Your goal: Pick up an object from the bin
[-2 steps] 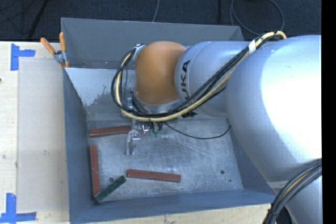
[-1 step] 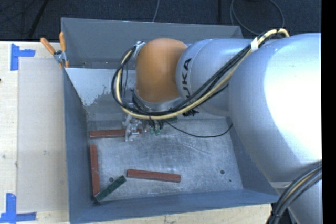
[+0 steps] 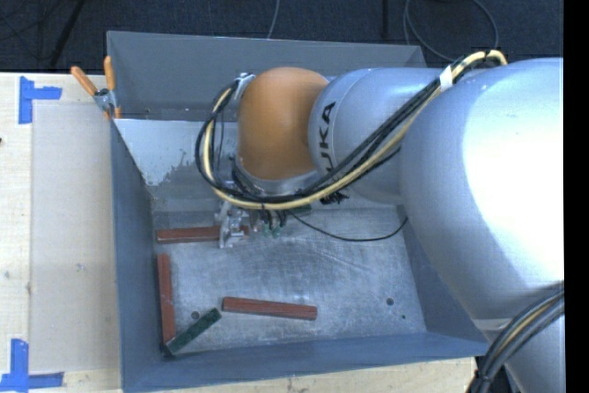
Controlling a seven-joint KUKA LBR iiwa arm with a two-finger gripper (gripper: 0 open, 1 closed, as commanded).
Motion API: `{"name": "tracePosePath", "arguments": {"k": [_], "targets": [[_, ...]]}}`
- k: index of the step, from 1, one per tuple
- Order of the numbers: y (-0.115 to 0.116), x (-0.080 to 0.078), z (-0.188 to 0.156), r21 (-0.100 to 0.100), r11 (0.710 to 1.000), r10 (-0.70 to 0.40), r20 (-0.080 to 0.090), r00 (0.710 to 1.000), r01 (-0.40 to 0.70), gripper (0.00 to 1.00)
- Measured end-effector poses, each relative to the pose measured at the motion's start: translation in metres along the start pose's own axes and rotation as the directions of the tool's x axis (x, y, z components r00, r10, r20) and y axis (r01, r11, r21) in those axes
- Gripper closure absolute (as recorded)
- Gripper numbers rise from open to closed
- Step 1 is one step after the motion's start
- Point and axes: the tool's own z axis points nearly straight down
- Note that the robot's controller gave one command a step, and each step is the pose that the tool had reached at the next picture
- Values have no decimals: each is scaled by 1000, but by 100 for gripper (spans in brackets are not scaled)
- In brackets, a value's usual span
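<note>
**My gripper low at the end of a reddish-brown stick, its opening hidden**

My gripper is down near the floor of the grey bin, toward ten o'clock from the floor's middle. At its nine o'clock lies a reddish-brown flat stick, stretched flat from side to side, with its right end right at my gripper. I cannot tell whether that end is touched or merely beside it, and I cannot tell how wide my hand stands or whether it holds anything.

Most of my hand is covered from above by my own orange wrist cover and the loop of yellow and black cables beneath it. The silver bulk of my arm hides the bin's three o'clock side.

Three more sticks lie well apart from my gripper. A second reddish-brown stick runs along the left wall at seven o'clock, a third lies flat at six o'clock, and a dark green stick lies tilted in the corner between them.
</note>
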Motion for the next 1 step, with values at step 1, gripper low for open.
{"name": "tracePosePath", "arguments": {"k": [1], "targets": [[0,0,-2,1,1000,0,-2,1000,0,100]]}}
